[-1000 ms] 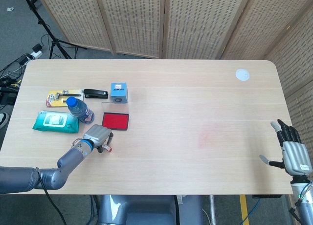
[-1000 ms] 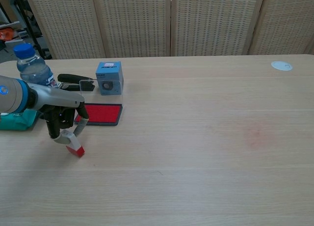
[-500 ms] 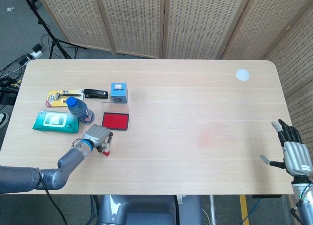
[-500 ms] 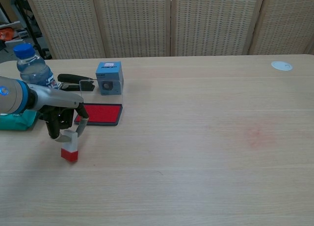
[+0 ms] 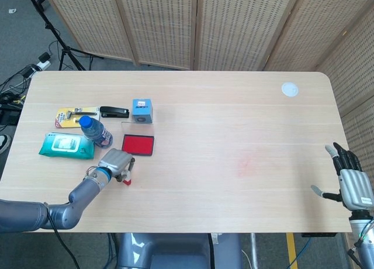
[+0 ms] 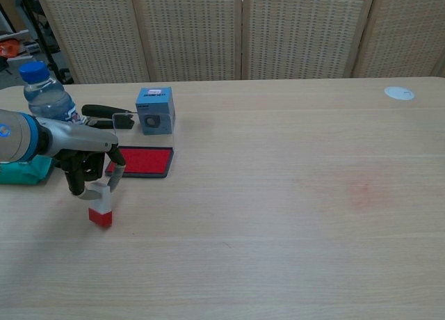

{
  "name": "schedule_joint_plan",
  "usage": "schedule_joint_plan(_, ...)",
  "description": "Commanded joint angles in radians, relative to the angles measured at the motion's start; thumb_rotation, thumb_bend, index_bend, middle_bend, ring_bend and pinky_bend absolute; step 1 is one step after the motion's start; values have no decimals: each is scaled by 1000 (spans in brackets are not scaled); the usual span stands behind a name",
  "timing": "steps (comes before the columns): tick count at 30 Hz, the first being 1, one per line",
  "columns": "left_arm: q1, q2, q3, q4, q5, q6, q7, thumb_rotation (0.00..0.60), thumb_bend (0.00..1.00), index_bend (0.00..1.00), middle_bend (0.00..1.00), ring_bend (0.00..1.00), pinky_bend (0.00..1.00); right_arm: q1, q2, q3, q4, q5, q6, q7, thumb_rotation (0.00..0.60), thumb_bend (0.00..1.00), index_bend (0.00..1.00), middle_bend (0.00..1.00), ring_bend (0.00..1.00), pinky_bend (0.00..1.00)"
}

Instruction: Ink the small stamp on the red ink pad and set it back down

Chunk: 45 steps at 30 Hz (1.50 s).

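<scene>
The small stamp (image 6: 101,210), white on top with a red base, stands upright on the table in front of the red ink pad (image 6: 141,161). My left hand (image 6: 87,168) is over it and its fingers still grip the white top. In the head view the stamp (image 5: 127,179) sits just right of the left hand (image 5: 115,163), with the ink pad (image 5: 138,144) right behind them. My right hand (image 5: 352,185) hangs off the table's front right corner with fingers spread, holding nothing; the chest view does not show it.
Left of the pad stand a water bottle (image 5: 96,130) and a green wipes pack (image 5: 65,145). Behind it are a blue box (image 5: 141,110), a black stapler (image 5: 114,111) and a razor card (image 5: 70,116). A white disc (image 5: 289,89) lies far back right.
The stamp, tilted with its red base lifted a second ago, now stands upright on the table. The left hand stayed in place on it. The right hand barely moved.
</scene>
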State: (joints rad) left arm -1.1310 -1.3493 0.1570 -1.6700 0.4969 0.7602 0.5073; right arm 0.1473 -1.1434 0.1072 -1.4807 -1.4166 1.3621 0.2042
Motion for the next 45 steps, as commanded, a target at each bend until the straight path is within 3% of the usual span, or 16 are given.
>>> schedule_joint_plan(1, 0, 4, 0, -10, 6, 5, 6, 600, 358, 528, 965, 931, 838, -1, 0, 0, 0, 0, 1, 1, 600, 0, 0, 0, 0, 0)
schedule_joint_plan(27, -3, 64, 0, -108, -16, 22, 40, 600, 283, 464, 965, 931, 838, -1, 0, -2, -2, -3, 2, -4, 600, 0, 0, 0, 0, 0)
schedule_joint_plan(35, 46, 157, -28, -196, 97, 98, -13, 600, 247, 429, 946, 922, 833, -3, 0, -5, -7, -11, 9, -9, 600, 0, 0, 0, 0, 0)
schedule_joint_plan(38, 109, 220, -49, -257, 235, 156, -87, 600, 174, 326, 808, 756, 793, -5, 0, -6, -9, -16, 15, -12, 600, 0, 0, 0, 0, 0)
schedule_joint_plan(39, 136, 241, -52, -277, 294, 179, -116, 600, 142, 238, 650, 590, 716, -6, 0, -6, -10, -17, 18, -13, 600, 0, 0, 0, 0, 0)
schedule_joint_plan(40, 179, 277, -47, -313, 375, 222, -158, 600, 111, 136, 427, 389, 581, -7, 0, -6, -11, -19, 23, -14, 600, 0, 0, 0, 0, 0)
schedule_joint_plan(41, 231, 314, -30, -343, 473, 275, -198, 600, 91, 78, 276, 258, 477, -9, 0, -5, -12, -20, 29, -16, 600, 0, 0, 0, 0, 0)
schedule_joint_plan(42, 245, 323, -25, -347, 502, 288, -211, 600, 67, 19, 105, 106, 318, -10, 0, -5, -12, -21, 31, -16, 600, 0, 0, 0, 0, 0)
schedule_joint_plan(43, 285, 341, -12, -351, 581, 323, -250, 600, 47, 0, 14, 29, 196, -11, 0, -4, -13, -21, 35, -17, 600, 0, 0, 0, 0, 0)
schedule_joint_plan(45, 368, 373, 18, -337, 738, 394, -357, 600, 31, 0, 0, 0, 76, -14, 1, -2, -18, -23, 45, -18, 600, 0, 0, 0, 0, 0)
